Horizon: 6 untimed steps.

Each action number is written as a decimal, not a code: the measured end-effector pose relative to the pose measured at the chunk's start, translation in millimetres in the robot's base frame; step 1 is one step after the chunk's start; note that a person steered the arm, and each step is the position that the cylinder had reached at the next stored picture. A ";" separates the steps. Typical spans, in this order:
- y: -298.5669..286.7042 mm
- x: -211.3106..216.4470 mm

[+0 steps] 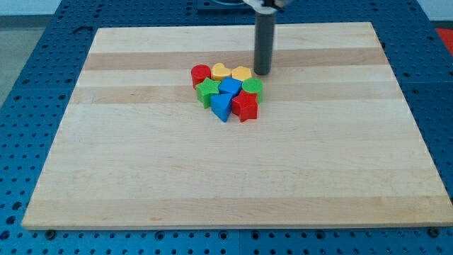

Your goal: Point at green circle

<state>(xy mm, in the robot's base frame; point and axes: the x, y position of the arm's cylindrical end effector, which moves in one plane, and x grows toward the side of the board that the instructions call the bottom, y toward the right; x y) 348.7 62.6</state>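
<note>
The green circle [253,87] sits at the right edge of a tight cluster of blocks near the board's middle top. My tip [262,73] rests on the board just above and to the right of it, close to it and beside the right yellow block [241,73]. The dark rod rises straight up from the tip to the view's top. The cluster also holds a red block [201,74], a yellow heart [221,71], a green star [207,90], a blue block [229,86], a blue triangle [221,107] and a red star [245,105].
The blocks lie on a light wooden board [233,177], which rests on a blue perforated table [28,85]. The board's edges run near the view's borders on all sides.
</note>
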 end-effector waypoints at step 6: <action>3.1 57.9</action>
